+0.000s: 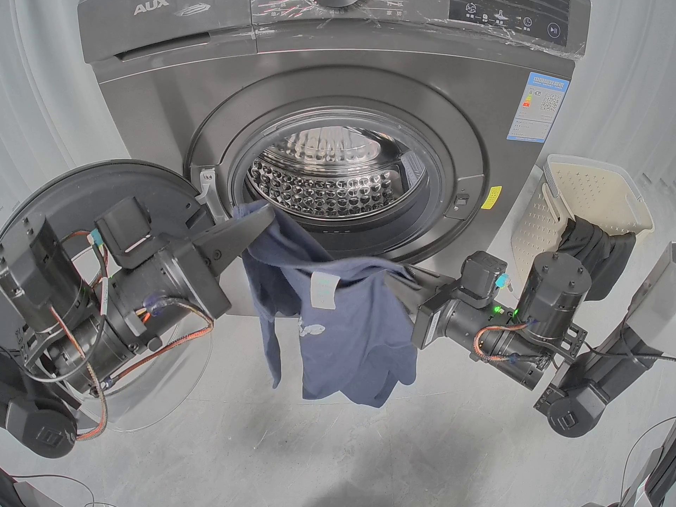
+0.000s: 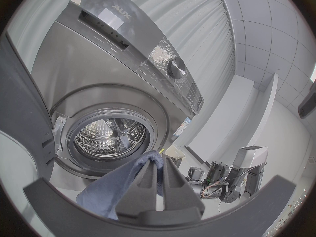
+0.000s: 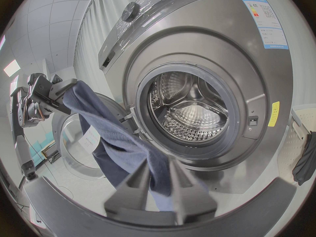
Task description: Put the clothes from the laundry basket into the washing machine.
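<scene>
left gripper [image 1: 265, 214] clamped on the blue shirt [image 1: 338, 318], right gripper opening around its edge, just before the washing machine [image 1: 176, 100] opening.

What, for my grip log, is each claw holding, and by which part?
Only the left claw holds the navy blue shirt: it pinches one top edge, the right claw is opening around the opposite edge.

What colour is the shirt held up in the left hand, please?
The shirt is dark blue, seen best in the head view.
</scene>
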`<state>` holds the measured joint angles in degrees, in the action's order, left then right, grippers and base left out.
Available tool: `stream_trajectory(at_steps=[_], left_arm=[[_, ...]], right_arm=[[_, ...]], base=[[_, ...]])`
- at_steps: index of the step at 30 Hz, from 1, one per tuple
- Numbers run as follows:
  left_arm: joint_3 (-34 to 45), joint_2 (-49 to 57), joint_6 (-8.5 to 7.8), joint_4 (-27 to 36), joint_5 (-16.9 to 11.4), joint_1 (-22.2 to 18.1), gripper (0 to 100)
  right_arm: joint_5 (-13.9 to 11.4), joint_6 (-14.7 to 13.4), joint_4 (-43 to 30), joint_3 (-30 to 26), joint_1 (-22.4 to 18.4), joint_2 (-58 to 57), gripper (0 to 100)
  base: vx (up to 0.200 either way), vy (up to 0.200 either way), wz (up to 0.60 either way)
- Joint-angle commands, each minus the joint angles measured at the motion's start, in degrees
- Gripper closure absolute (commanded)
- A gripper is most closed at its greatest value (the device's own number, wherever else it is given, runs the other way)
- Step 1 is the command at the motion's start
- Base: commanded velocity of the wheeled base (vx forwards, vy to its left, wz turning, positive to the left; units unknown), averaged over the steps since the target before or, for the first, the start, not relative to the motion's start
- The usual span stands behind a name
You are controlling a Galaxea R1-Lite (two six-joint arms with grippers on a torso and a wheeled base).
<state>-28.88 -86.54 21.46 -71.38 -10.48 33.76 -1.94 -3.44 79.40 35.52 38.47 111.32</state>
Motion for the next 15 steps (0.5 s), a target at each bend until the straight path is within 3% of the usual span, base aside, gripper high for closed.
stream_trajectory(at_steps=[1,7,13,15], left_arm=[[2.1,2.0,-0.10,-0.3,-0.2,0.4,100],[0.6,1.9,-1.06,-5.4,-1.0,0.1,100],[0.5,2.2,-1.50,-6.0,-1.9,0.3,100],[0.8,2.7,-1.50,-6.9,-2.6,0.5,100]], right_arm=[[0.1,-0.1,0.1,-1.0,1.8,-0.3,0],[-0.3,0.1,-0.1,-8.2,4.6,-0.3,0],[-0.4,0.1,-0.6,-6.3,2.8,2.4,0],[-0.4,0.2,-0.6,-3.4,1.1,5.7,0]], base=[[0.000,0.000,0.00],[0.000,0.000,0.00],[0.000,0.000,0.00],[0.000,0.000,0.00]])
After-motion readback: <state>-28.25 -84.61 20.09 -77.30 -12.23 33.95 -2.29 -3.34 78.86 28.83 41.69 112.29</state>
